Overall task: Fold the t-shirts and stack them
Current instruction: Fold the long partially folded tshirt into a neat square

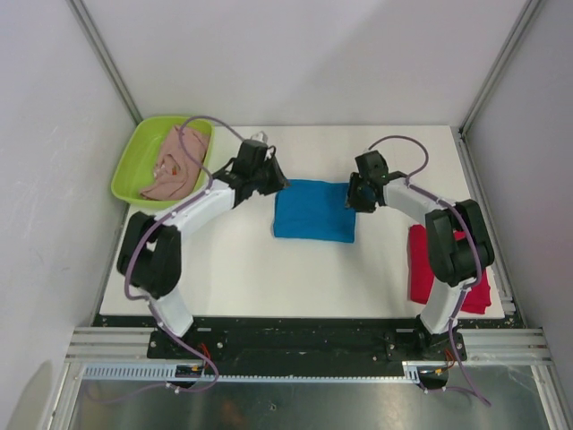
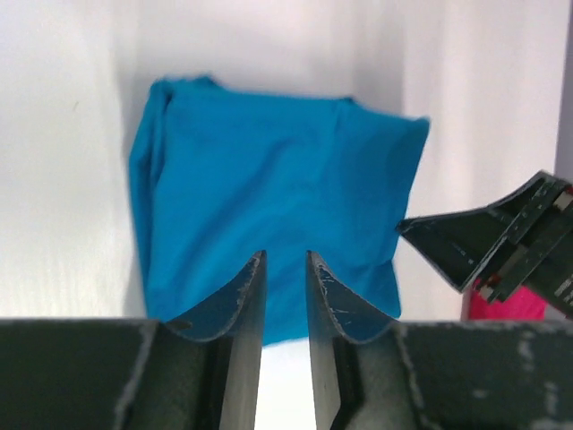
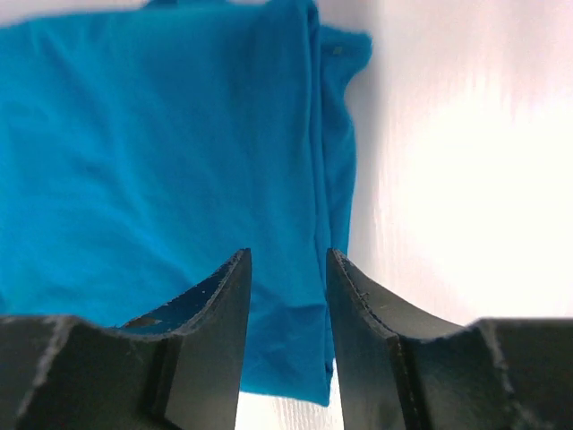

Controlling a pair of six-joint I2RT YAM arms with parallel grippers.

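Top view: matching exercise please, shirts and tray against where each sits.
Things:
1. blue shirt
2. red shirt
3. pink shirt
4. tray

Places:
A. in the tray
B. far left corner of the table
C. right edge of the table
D. middle of the table

Pairs: 1-D, 2-C, 3-A, 4-B

blue t-shirt point(image 1: 313, 210) | red t-shirt point(image 1: 417, 269) | pale pink t-shirt point(image 1: 179, 161) | lime tray point(image 1: 143, 143)
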